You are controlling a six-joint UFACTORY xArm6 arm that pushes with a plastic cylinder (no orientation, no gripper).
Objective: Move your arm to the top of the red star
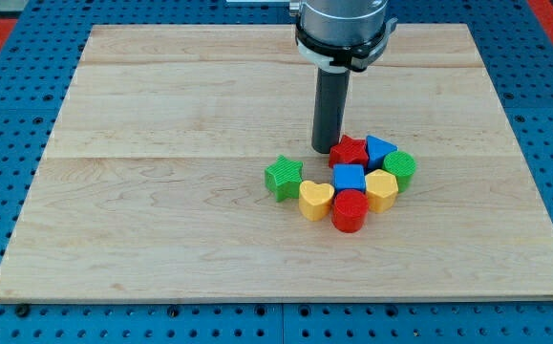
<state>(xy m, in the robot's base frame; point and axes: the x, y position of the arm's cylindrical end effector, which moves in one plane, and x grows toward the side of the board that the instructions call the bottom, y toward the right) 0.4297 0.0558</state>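
My tip [326, 149] carries nothing and stands touching the red star [350, 151] on its upper-left side, right of the board's [161, 220] centre. The star looks light, stiff and likely to slide; no hold needed.

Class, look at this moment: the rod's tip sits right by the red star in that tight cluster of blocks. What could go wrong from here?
1. My tip sits at the red star's upper-left edge; any further travel may push the star instead of merely reaching it.
2. The star is packed against the blue cube and another blue block, so a nudge would probably shift its neighbours too.
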